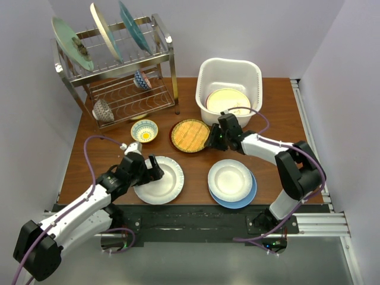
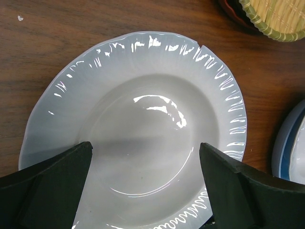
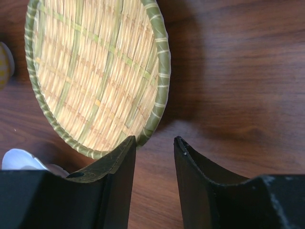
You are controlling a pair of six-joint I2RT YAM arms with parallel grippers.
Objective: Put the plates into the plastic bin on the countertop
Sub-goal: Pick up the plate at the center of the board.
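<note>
A white plate (image 1: 159,180) (image 2: 143,133) with a fluted rim lies on the wooden table at the front left. My left gripper (image 1: 153,173) (image 2: 145,145) hovers over its back left side, open wide with nothing between the fingers. The yellow woven-look plate (image 1: 190,135) (image 3: 95,71) lies mid-table. My right gripper (image 1: 212,138) (image 3: 155,138) is at its right edge, open, with only bare table in the gap and the left fingertip next to the green rim. The white plastic bin (image 1: 259,77) at the back holds a cream plate (image 1: 227,101). Another white plate (image 1: 230,179) rests on a blue plate (image 1: 247,198) (image 2: 288,152) at the front right.
A two-tier steel wire rack (image 1: 168,59) stands at the back left with three plates upright on top and two bowls on its lower tier. A small yellow-and-blue bowl (image 1: 144,130) sits in front of it, left of the woven plate. White walls close in the table.
</note>
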